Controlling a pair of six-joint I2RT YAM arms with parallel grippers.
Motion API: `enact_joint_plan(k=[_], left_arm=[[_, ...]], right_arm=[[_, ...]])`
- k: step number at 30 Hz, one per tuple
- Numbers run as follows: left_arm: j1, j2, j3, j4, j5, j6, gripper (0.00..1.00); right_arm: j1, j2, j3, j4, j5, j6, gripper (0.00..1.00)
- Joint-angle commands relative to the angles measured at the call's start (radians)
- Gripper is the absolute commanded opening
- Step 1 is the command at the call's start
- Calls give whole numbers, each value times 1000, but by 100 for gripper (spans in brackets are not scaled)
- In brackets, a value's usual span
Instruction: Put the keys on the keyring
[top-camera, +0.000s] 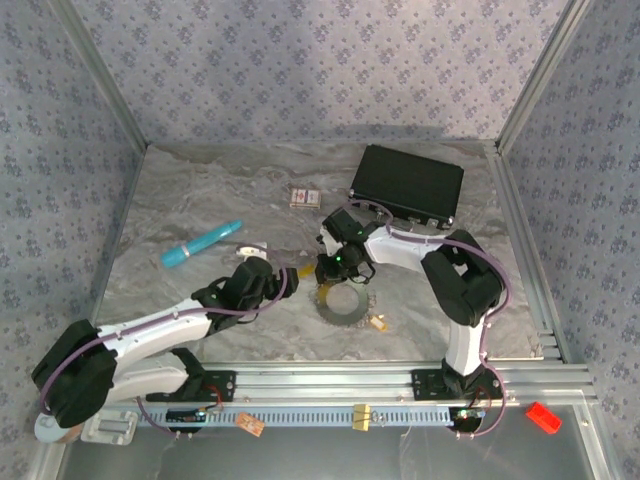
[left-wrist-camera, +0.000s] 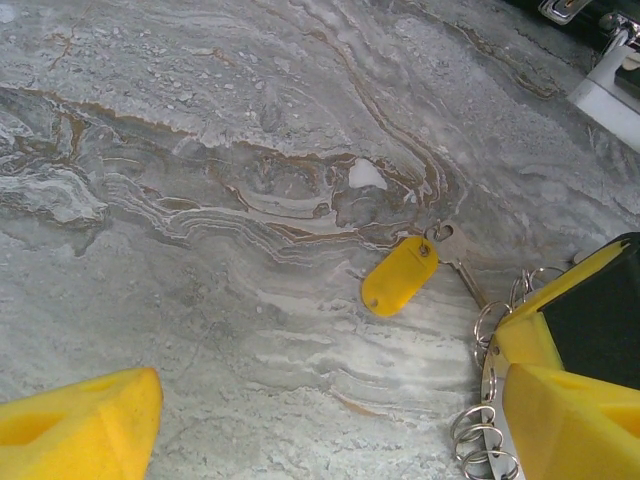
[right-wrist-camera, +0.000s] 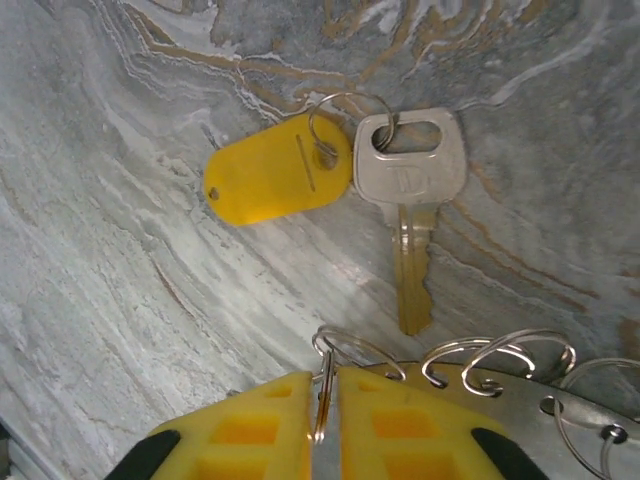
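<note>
R end effector (right-wrist-camera: 322, 390) pinches keyring (right-wrist-camera: 500, 395) loop; L end effector (left-wrist-camera: 320, 400) spread wide; I see yellow-tag key (right-wrist-camera: 408, 180) flat on worktop (right-wrist-camera: 100, 250).

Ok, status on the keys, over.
Left fingers open near yellow-tag key. Right fingers shut on a loop of the keyring. That key lies loose, not yet on. Brass key at keyring's edge, nothing blocking.

Bright, diffuse light from above the table (top-camera: 190, 200); shadows on it soft and short. Small highlights on the keyring (right-wrist-camera: 580, 415). Overhead view slightly soft; wrist views sharp.
</note>
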Motion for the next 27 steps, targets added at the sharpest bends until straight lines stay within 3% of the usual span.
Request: enact_joint_plan(k=[1,7,10,18,27], left_arm=[[-6,-9,1,3,-19,15,87],[-5,26,13,53,-13,45,87],[-6,62,37,73,-3,66,87],[-6,156,101,96,47,88,87],[-6,168,110,98,53,76,87]], right_arm=[[6,-118,-43,-43,88,-17,17],[-2,-335,-194,-158,304,-29,17],[-44,-426,-270,-193,325,50,23],[-226,-609,-483,-41,119,353,30],[-319,-496,-521,115,-34,365,29]])
